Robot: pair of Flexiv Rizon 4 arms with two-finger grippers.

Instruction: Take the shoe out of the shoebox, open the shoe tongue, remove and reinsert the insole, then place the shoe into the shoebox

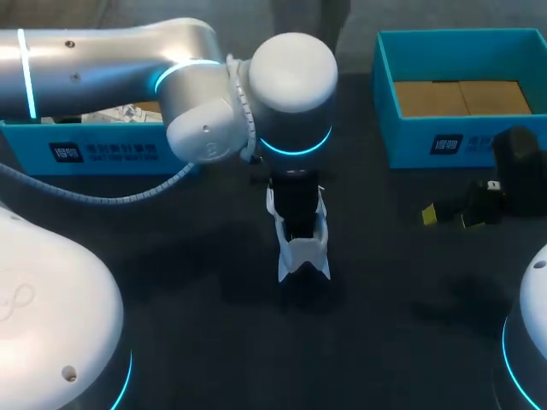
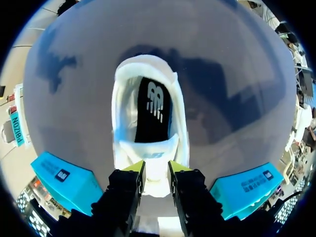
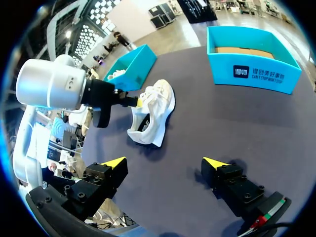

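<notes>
Fingers of your left gripper are pressed together on the tongue, pinching it from both sides. Just ahead of them the white shoe sits at the middle of the counter, its mouth open and the black insole showing inside. Your right gripper hangs spread and holding nothing at the shoe's 3 o'clock, well apart. Farther off, the open shoebox stands at 1 o'clock and a second box at 10 o'clock. Expect a light shoe with soft, floppy fabric, so the tongue will likely stretch before it lifts anything. The insole looks thin and bendy. You'd do best to take it by its heel edge while the other gripper steadies the shoe.
</notes>
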